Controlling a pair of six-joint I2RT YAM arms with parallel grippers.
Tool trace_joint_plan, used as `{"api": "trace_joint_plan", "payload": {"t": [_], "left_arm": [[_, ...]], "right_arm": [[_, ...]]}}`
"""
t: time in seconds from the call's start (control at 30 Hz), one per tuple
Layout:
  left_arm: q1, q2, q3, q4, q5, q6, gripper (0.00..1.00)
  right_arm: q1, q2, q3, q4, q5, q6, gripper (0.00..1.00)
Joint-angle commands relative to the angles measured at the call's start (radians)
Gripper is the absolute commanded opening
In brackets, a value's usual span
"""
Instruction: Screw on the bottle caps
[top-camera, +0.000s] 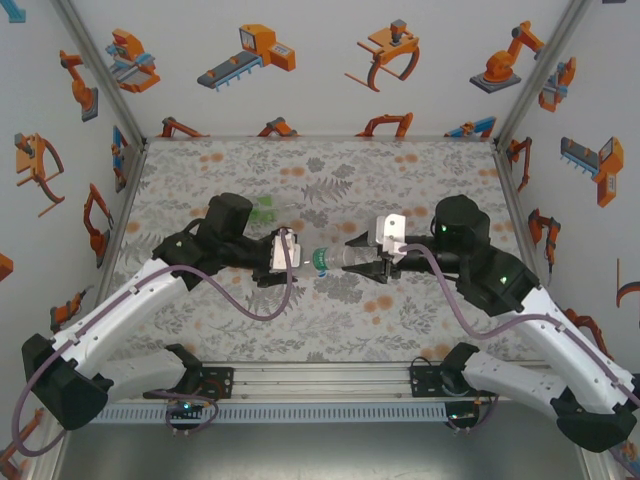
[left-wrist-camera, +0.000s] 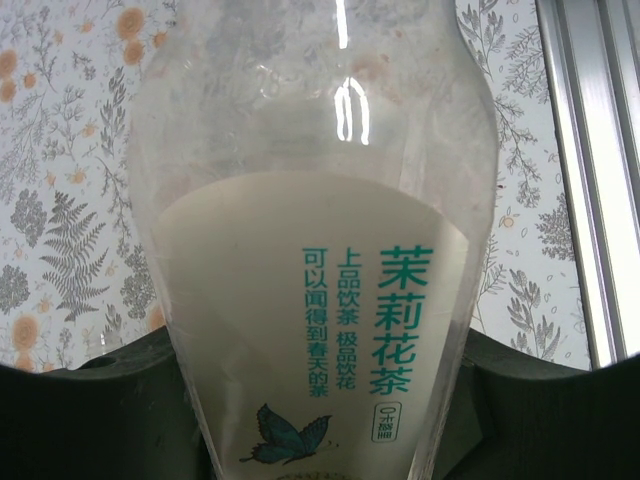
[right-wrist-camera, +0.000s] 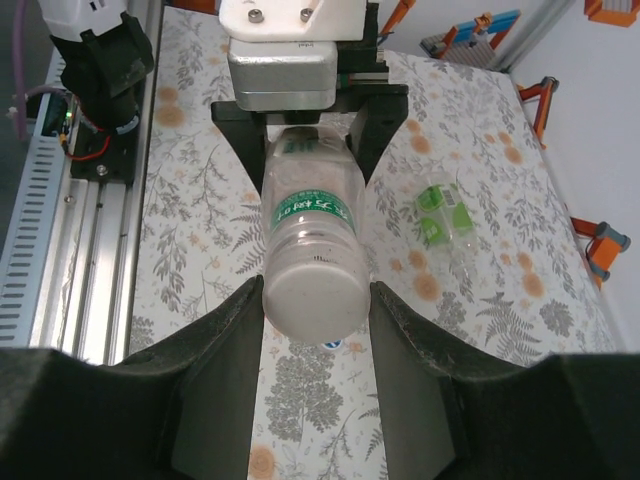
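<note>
Left end effector (top-camera: 298, 255) and right end effector (top-camera: 370, 262) both clench one bottle (top-camera: 335, 260) mid-frame; tightening likely needs opposed wrist twists next.

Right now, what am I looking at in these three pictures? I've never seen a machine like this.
These are two robot arms bolted at the near edge of a flowered table, each ending in a two-finger gripper. One picture looks down from above; the other two come from cameras on the wrists. The left gripper and the right gripper are both closed on the ends of one clear, green-labelled bottle, holding it tilted between them. A second bottle lies on the table, farther back.
</note>
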Motion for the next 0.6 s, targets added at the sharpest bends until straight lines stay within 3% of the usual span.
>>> {"api": "trace_joint_plan", "payload": {"t": [0.0, 0.23, 0.57], "left_arm": [[-0.016, 0.009, 0.034, -0.032, 0.038, 0.043, 0.00], [-0.020, 0.005, 0.034, -0.034, 0.050, 0.040, 0.00], [-0.020, -0.028, 0.005, 0.029, 0.105, 0.007, 0.00]], "right_arm": [[0.007, 0.004, 0.037, 0.014, -0.041, -0.020, 0.21], [0.009, 0.033, 0.073, -0.077, -0.072, -0.052, 0.20], [0.018, 0.010, 0.047, -0.068, -0.071, -0.096, 0.17]]}}
